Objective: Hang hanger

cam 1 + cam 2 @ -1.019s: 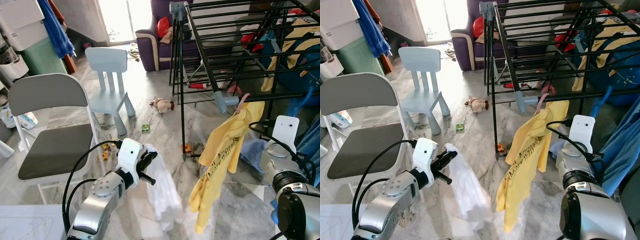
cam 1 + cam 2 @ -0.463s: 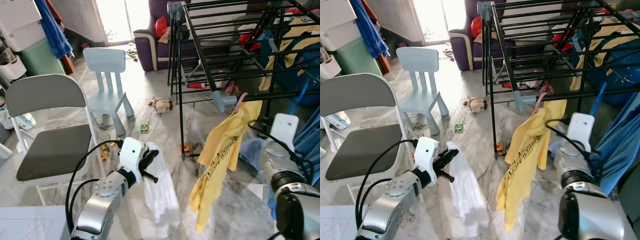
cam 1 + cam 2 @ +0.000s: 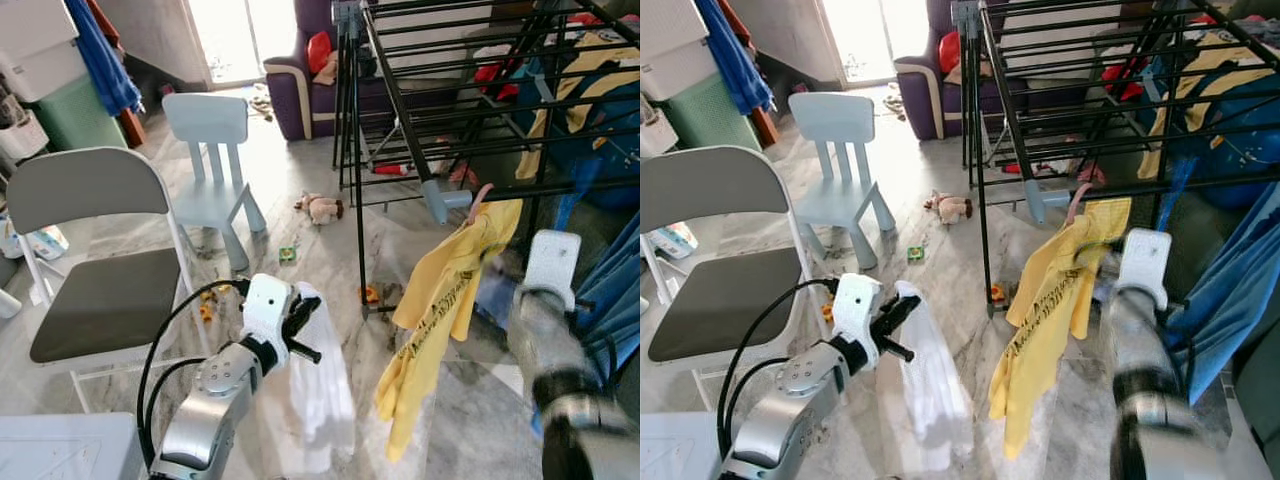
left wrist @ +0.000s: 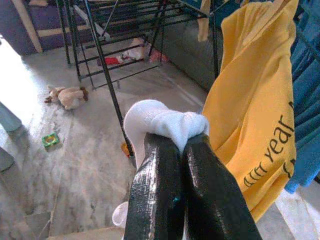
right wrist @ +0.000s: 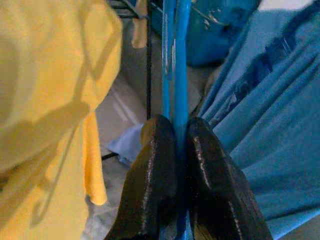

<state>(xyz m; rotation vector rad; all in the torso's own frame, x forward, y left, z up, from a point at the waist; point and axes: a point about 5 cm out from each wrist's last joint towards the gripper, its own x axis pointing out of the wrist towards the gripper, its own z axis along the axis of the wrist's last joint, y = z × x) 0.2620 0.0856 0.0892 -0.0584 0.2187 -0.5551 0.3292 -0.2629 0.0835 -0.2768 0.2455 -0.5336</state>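
My right gripper is shut on the shaft of a blue hanger that carries a blue garment. The right arm reaches up beside the black drying rack, with the blue hanger close to a front bar. A yellow shirt hangs from the rack on a pink hanger, just left of that arm. My left gripper is shut on a white cloth, held low over the marble floor.
A grey folding chair stands at the left, with a pale blue child's chair behind it. A plush toy and small toys lie on the floor near the rack's leg. A purple sofa is at the back.
The right arm has barely shifted, still holding the blue hanger near the yellow shirt; it is blurred with motion. The left arm still holds the white cloth.
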